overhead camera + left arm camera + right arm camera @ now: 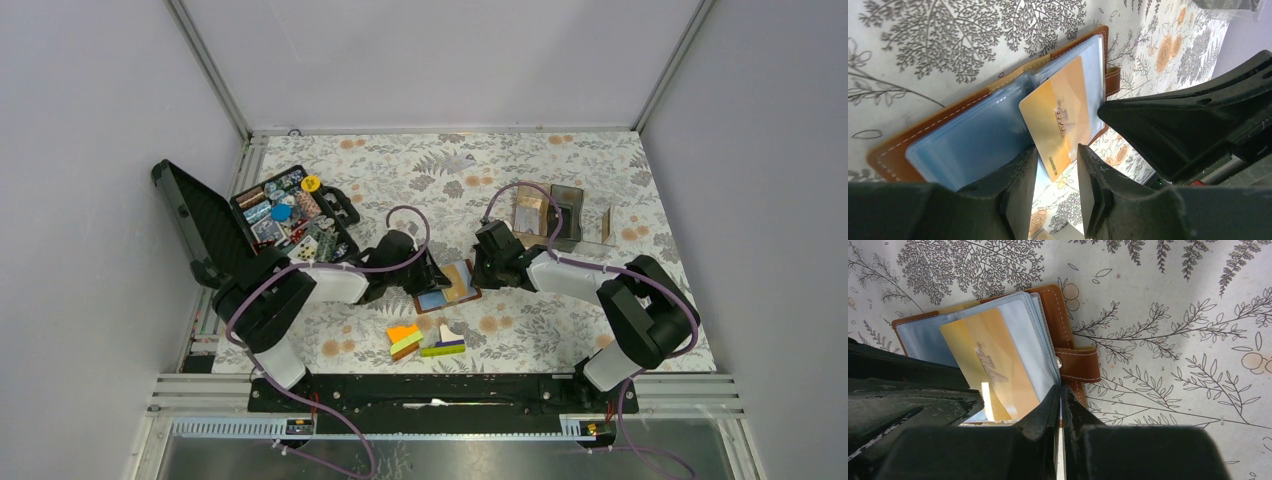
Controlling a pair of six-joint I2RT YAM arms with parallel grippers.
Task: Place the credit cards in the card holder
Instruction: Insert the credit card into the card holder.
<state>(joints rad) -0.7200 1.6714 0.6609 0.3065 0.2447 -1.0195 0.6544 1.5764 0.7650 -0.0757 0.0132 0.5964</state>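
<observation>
The open brown card holder [447, 287] lies mid-table [560, 160] between the arms. The right claw [1060, 390] pinches its clear sleeve. The left claw [1054, 152] stands apart astride a slanted gold card [1060, 120]. Coloured blocks [425, 340] lie near.

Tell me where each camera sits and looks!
Top external: above, behind the arms, looking down at the table; both arms show.
Left wrist: on the left arm, facing the gold card; left gripper shows, open.
Right wrist: on the right arm, facing the card holder; right gripper pinches its sleeve.
Wrist views share card and holder.
</observation>
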